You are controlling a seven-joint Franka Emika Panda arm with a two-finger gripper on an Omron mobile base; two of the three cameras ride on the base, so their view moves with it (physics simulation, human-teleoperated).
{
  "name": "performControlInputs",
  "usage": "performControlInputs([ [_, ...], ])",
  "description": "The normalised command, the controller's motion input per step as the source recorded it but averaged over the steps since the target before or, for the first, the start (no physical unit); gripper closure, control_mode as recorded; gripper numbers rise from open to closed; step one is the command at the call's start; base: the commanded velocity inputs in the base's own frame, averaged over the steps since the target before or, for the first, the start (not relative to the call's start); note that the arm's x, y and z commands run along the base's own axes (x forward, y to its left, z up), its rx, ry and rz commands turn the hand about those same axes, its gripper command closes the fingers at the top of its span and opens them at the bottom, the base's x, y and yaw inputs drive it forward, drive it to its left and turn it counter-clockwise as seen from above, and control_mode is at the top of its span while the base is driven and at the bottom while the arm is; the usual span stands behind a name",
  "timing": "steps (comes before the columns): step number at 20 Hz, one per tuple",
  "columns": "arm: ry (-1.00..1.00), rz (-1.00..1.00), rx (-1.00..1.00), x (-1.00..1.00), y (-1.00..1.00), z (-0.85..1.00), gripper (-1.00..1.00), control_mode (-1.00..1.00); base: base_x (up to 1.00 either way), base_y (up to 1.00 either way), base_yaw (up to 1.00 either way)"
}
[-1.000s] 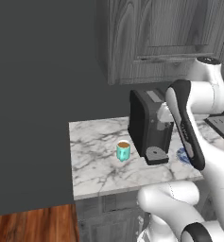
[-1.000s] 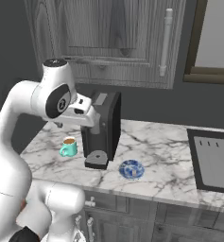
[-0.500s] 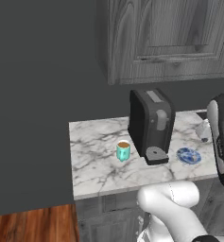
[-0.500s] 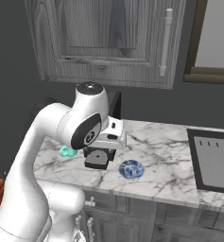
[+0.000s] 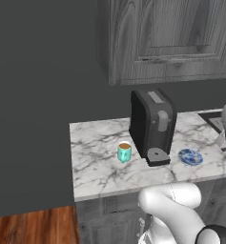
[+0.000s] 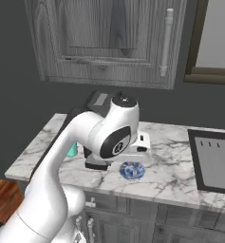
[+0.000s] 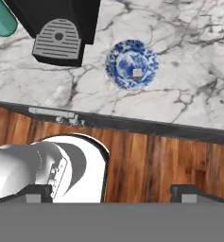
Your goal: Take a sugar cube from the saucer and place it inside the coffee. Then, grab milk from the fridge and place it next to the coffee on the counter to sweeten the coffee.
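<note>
No legible txt, labels or nos. anywhere; saucer (image 7: 131, 64) has blue pattern only, prob. no lettering at this res.

Flat, even rendered light with no glare leaves the dark grey wall dim, the white grey-veined marble counter (image 5: 100, 162) bright, and only a faint soft shadow beside the black coffee machine (image 5: 151, 126); edges look slightly soft and low-resolution.

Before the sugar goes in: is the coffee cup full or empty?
Full. The teal coffee stands upright on the counter beside the black coffee machine, and brown liquid shows inside it nearly up to the rim.
</note>
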Motion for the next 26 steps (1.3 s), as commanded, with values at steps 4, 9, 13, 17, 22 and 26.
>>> performControlInputs([
  [4,0.05,0.0,-0.07,0.17,0.0,-0.55,-1.0,-1.0,0.0,0.0,0.0],
  [9,0.01,0.02,0.0,0.41,0.0,-0.37,-1.0,-1.0,0.0,0.0,0.0],
  [13,0.0,0.06,0.01,0.42,0.0,-0.36,-1.0,-1.0,0.0,0.0,0.0],
  [17,-0.03,0.09,0.0,0.61,0.0,-0.34,-1.0,-1.0,0.0,0.0,0.0],
  [22,-0.03,0.12,0.0,0.34,-0.1,-0.28,-1.0,-1.0,0.0,0.0,0.0],
  [26,0.0,0.1,0.0,0.11,-0.18,-0.42,-1.0,-1.0,0.0,0.0,0.0],
])
